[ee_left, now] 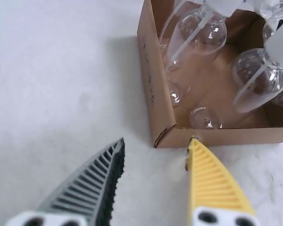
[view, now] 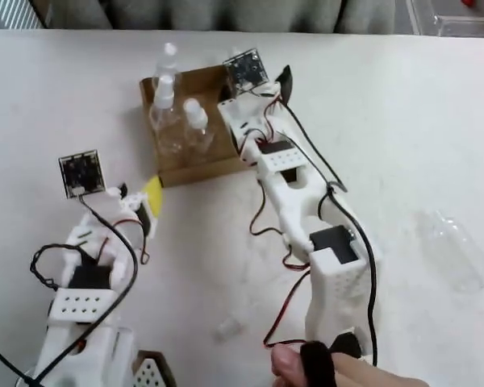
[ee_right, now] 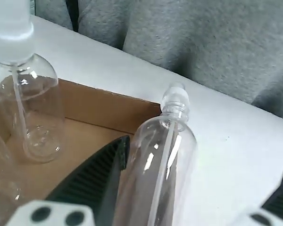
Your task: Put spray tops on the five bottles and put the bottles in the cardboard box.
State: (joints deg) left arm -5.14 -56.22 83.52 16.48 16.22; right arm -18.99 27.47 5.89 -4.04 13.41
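**Right gripper (ee_right: 205,160) spread wide, one bottle between the jaws at the box edge**

Its jaws are clearly apart. The black finger (ee_right: 96,183) sits right against a clear bottle (ee_right: 160,165), while the other finger is way off to the side and not touching it, so nothing is clamped. That bottle stands upright by the corner of the cardboard box (view: 195,167), with a dip tube running down inside and a clear top on its neck. Its base is hidden, so can't tell if it's in the box or just outside.

Left gripper (ee_left: 156,141) is parted too, holding nothing, low over the table (view: 403,121) just off the box's near corner. Its yellow finger (ee_left: 210,183) tip is almost at the cardboard wall.

Several bottles with spray tops stand inside the box, like the tall one (view: 166,81) and a shorter one (view: 196,121) beside it. One more clear bottle (view: 456,250) lies on the table on the right arm's side, well apart from the box. A small clear piece (view: 228,326) lies between the arm bases.
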